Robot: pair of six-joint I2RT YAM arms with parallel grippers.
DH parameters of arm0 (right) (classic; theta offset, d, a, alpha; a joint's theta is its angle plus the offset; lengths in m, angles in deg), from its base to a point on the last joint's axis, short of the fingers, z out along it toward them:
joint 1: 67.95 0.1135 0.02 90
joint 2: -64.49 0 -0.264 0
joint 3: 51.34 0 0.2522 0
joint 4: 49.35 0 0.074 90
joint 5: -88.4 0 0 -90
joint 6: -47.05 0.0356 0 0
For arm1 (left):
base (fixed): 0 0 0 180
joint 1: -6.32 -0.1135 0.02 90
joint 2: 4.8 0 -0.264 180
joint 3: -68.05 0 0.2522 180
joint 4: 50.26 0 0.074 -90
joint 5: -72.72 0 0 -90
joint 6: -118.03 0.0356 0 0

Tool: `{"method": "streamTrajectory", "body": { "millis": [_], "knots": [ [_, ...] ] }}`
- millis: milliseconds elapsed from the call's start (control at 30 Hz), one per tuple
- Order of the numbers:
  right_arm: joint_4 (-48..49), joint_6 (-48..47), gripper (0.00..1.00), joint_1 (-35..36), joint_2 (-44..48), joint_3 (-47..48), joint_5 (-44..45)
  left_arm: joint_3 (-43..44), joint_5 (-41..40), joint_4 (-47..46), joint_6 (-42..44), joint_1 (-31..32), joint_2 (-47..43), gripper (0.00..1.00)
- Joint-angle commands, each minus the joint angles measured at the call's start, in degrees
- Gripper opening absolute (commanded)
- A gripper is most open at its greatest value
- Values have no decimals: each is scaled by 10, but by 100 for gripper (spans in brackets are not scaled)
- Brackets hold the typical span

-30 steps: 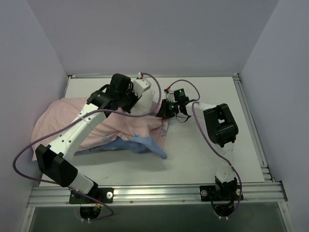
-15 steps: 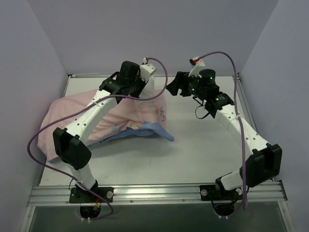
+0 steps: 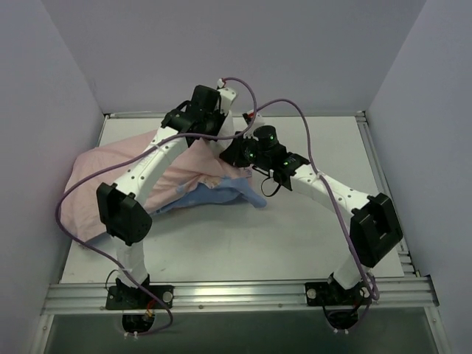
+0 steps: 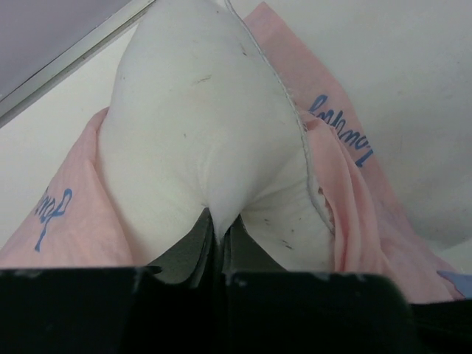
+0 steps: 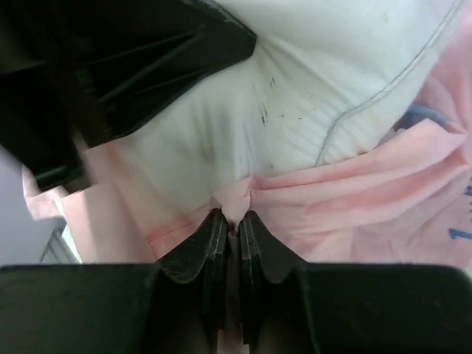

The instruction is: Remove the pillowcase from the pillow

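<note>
Fabric fills only part of the overhead view. The pillowcase (image 3: pixel 110 173), turned pale pink side out with a blue fold showing at its near edge, lies bunched over the left half of the table (image 3: pixel 317 236). Both arms reach in to its far right end, where the left claw (image 3: pixel 220 137) and right claw (image 3: pixel 236 153) almost touch, apparently so one can anchor while the other strips; from above their tips are too buried to read. From the left wrist, the left claw's jaws are pressed together on a pinch of the pillow (image 4: pixel 199 125). Its plump white corner bulges bare above them, with pink cloth gathered back on both sides, and that grip looks meant to pin the cushion in place. From the right wrist, the right claw is closed almost flat on a small fold of the pink hem just beneath the white corner. It holds cloth alone as far as I can tell, and the black body of the left claw crowds the upper left. By my reading only the corner is out and most of the cushion sits inside the case, so the hem wants peeling back along it, away from the anchoring grip.
</note>
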Motion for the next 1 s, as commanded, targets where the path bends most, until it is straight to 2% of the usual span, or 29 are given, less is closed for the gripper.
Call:
{"method": "streamTrajectory", "body": {
  "millis": [0, 33, 133, 200, 267, 367, 500, 600, 667, 700, 733, 767, 833, 867, 967],
  "knots": [
    [-45, 2, 6, 12, 75, -51, 34, 112, -88, -82, 3, -37, 32, 2],
    [-53, 2, 6, 19, 91, -66, 41, 161, -95, -69, 1, -59, 47, 2],
    [-72, 22, 5, 31, 151, -135, 55, 234, -101, -55, 0, -83, 91, 2],
    [-84, 33, 0, 34, 179, -169, 51, 253, -93, -53, 0, -98, 102, 2],
    [-86, 50, 0, 33, 192, -218, 47, 270, -87, -52, -1, -103, 105, 2],
    [-71, 62, 0, 33, 203, -263, 33, 274, -88, -48, 0, -105, 99, 2],
    [-25, 40, 0, 5, 168, -280, 4, 220, -17, -45, -23, -106, 54, 2],
    [31, 37, 0, -31, 147, -284, -59, 182, 28, -44, -51, -107, 15, 2],
    [53, 17, 2, -40, 140, -280, -102, 186, 56, -32, -59, -110, 0, 2],
    [29, -22, 19, -54, 131, -250, -117, 187, 63, -29, -52, -110, -6, 2],
    [0, -43, 50, -63, 135, -232, -121, 181, 66, -29, -46, -103, -12, 2],
    [-48, -65, 68, -73, 144, -217, -104, 172, 64, -30, -42, -98, -25, 2],
    [-78, -109, 99, -93, 207, -184, -69, 130, 65, -37, -36, -88, -38, 2],
    [-85, -125, 100, -97, 250, -175, -51, 115, 72, -43, -34, -85, -49, 2],
    [-65, -136, 100, -99, 286, -140, -55, 77, 84, -47, -35, -79, -61, 2]
  ]
}}
